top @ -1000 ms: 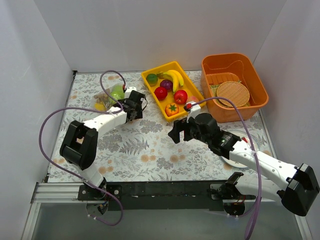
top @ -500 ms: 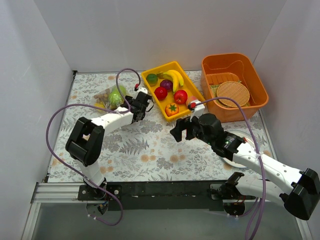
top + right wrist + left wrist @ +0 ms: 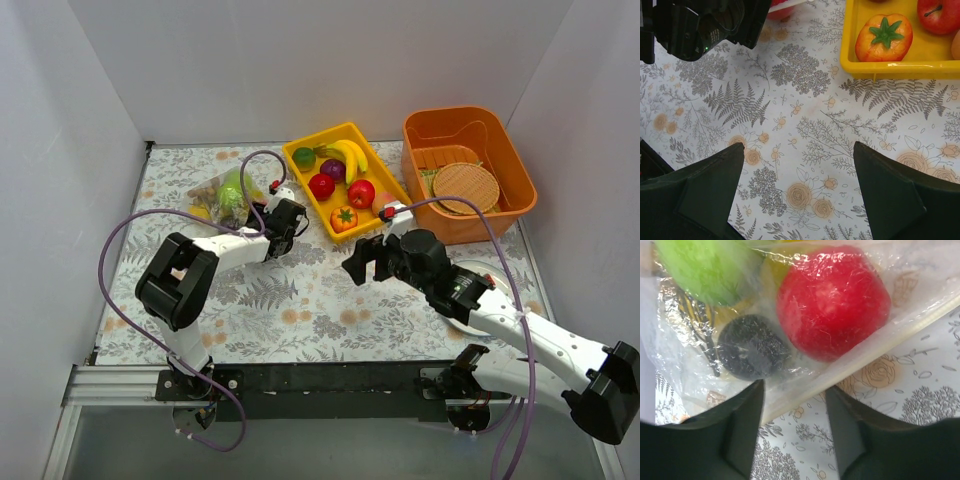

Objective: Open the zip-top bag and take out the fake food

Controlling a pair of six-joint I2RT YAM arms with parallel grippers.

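The zip-top bag (image 3: 222, 192) lies at the back left of the table, clear and crinkled. In the left wrist view the bag (image 3: 805, 355) fills the upper frame, with a green apple (image 3: 705, 267), a red piece (image 3: 832, 300) and a dark round piece (image 3: 752, 347) inside; its pale zip strip (image 3: 840, 372) runs diagonally just past my fingertips. My left gripper (image 3: 287, 222) (image 3: 795, 405) is open at the bag's near edge, its jaws either side of the strip and holding nothing. My right gripper (image 3: 360, 262) (image 3: 799, 150) is open and empty above bare tablecloth.
A yellow tray (image 3: 378, 160) with banana, apples and an orange tomato-like fruit (image 3: 884, 36) stands at the back centre. An orange basket (image 3: 520, 180) holding a woven mat is at the back right. A white plate (image 3: 470, 325) lies under the right arm.
My left gripper has hardly moved, staying at the bag's near edge. My right arm shifted slightly right.
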